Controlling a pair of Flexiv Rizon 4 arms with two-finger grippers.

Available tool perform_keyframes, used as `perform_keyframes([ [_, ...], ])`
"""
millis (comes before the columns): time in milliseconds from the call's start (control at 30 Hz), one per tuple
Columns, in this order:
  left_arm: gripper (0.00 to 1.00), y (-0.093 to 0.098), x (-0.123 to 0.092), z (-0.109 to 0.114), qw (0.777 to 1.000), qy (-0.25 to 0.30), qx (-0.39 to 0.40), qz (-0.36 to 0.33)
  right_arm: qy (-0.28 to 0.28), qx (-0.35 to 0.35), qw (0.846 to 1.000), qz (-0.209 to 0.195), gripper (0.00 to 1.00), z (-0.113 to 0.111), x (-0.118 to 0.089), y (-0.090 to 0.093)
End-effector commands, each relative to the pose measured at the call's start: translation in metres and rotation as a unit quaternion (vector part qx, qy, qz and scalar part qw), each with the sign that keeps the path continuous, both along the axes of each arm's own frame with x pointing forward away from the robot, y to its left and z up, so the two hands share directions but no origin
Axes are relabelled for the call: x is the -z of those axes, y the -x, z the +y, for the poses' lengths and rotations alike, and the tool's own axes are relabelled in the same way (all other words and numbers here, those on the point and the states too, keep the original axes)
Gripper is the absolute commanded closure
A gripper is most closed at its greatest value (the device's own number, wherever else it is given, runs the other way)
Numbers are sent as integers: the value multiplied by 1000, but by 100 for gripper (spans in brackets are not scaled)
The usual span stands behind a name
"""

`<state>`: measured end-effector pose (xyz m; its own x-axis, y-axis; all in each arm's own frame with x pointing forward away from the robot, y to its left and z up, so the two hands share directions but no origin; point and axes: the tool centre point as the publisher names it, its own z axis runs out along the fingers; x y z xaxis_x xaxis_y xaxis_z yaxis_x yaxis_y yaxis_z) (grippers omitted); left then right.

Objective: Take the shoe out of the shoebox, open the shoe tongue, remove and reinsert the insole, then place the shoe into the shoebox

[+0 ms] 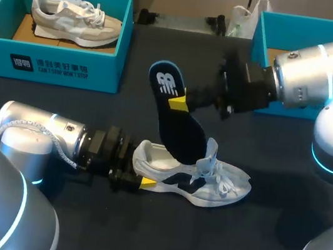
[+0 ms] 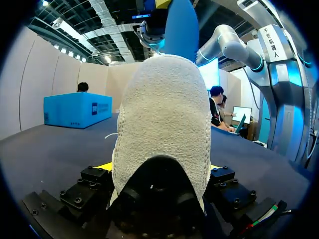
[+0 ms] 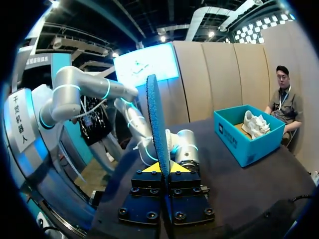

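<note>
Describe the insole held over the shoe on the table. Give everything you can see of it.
The insole is a thin, foam-like piece, black on top with a white logo at its heel end and textured blue underneath. The right claw is shut on its edge near the heel, yellow tips pinching it from both sides. It stands steeply tilted, heel end up, its toe end dipping into the opening of the white shoe. How deep it goes is hidden.

The shoebox at the far left carries a dark square label with white characters on its front wall. Beside it runs dark lettering, too small to spell out. The lifted insole bears a white logo at its heel end.
</note>
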<state>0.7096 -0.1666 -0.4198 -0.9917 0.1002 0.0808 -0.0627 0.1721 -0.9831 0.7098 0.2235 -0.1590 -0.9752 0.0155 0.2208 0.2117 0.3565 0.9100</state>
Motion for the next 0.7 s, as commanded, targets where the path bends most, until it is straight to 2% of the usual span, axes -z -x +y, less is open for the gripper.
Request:
perform_keyframes([
  [33, 100, 0, 0, -1, 1000, 0, 0, 0, 3, 8, 1000, 1, 100, -2, -11, -1],
  [133, 100, 0, 0, -1, 1000, 0, 0, 0, -10, 17, 1000, -3, 100, -5, -21, 0],
  [300, 100, 0, 0, -1, 1000, 0, 0, 0, -23, 25, 999, 12, 100, -13, -33, 10],
  [333, 100, 0, 0, -1, 1000, 0, 0, 0, -44, 29, 998, 16, 100, -17, -35, 14],
  [367, 100, 0, 0, -1, 1000, 0, 0, 0, -41, 53, 997, 35, 100, -21, -37, 17],
  [700, 100, 0, 0, -1, 1000, 0, 0, 0, -41, 53, 997, 35, 100, -21, -37, 17],
])
